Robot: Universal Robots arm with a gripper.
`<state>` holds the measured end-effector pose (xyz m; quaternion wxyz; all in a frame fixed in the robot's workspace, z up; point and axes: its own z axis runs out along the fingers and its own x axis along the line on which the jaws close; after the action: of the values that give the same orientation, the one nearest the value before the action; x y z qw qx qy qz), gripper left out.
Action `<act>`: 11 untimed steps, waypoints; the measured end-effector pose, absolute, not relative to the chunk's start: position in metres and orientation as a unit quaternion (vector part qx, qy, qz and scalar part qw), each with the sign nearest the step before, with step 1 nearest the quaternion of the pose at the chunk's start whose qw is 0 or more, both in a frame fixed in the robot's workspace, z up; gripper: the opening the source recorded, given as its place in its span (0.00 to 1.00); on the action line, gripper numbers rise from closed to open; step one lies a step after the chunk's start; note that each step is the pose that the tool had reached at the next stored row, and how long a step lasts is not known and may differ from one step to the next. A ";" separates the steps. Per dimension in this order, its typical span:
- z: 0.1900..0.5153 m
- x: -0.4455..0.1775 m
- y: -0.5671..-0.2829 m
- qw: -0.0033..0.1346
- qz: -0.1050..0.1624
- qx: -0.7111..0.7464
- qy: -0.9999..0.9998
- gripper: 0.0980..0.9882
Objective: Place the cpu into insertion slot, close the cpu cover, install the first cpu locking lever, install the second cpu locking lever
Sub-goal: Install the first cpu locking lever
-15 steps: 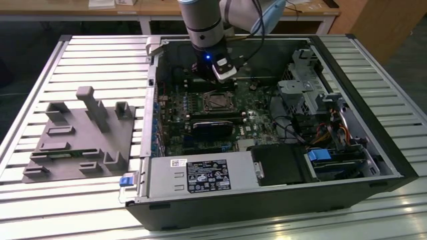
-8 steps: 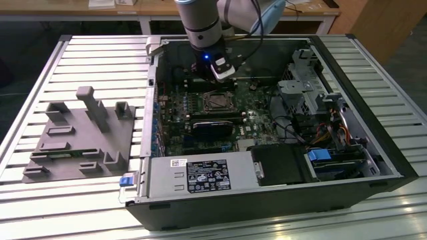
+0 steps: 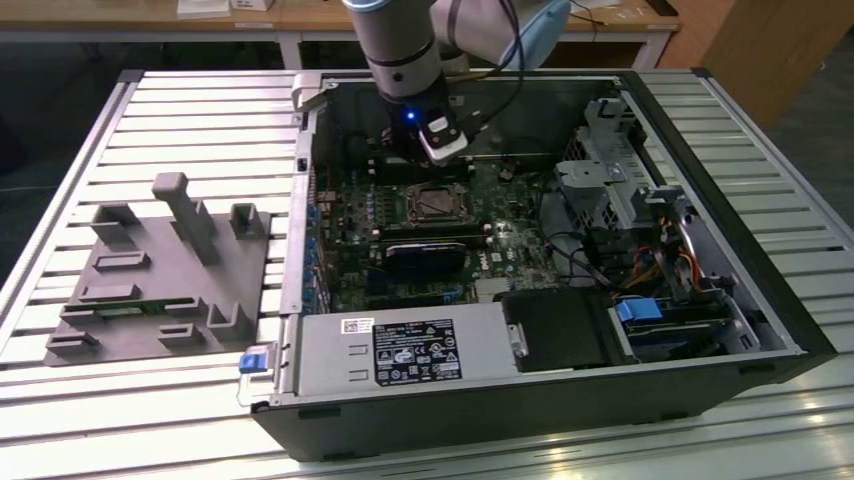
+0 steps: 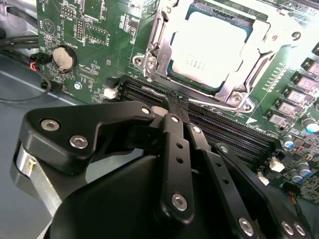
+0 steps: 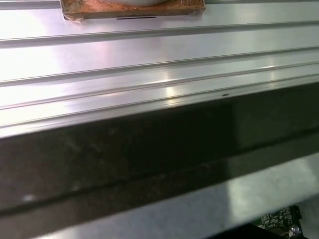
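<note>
I see my gripper point(image 4: 177, 107) with its fingers pressed together, nothing visibly between them, tips over the memory slots point(image 4: 239, 134) just beside the slot point(image 3: 434, 205), where the cpu point(image 4: 209, 50) lies seated, its pale top showing through the window of the lowered cover point(image 4: 229, 94).

In the second wrist view the black jointed metal gripper point(image 4: 178, 103) hides part of the green motherboard point(image 4: 99, 30) and long black memory slots point(image 4: 234, 134) beside the thin silvery square cpu cover point(image 4: 160, 42), whose far side the picture edge cuts off; in the exterior view that cover looks too small to judge
</note>
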<state>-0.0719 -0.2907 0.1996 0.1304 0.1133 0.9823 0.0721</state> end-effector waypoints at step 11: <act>0.194 -0.073 -0.291 0.133 0.069 0.114 0.982 0.00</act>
<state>-0.0730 -0.2905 0.1943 0.1330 0.1144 0.9821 0.0685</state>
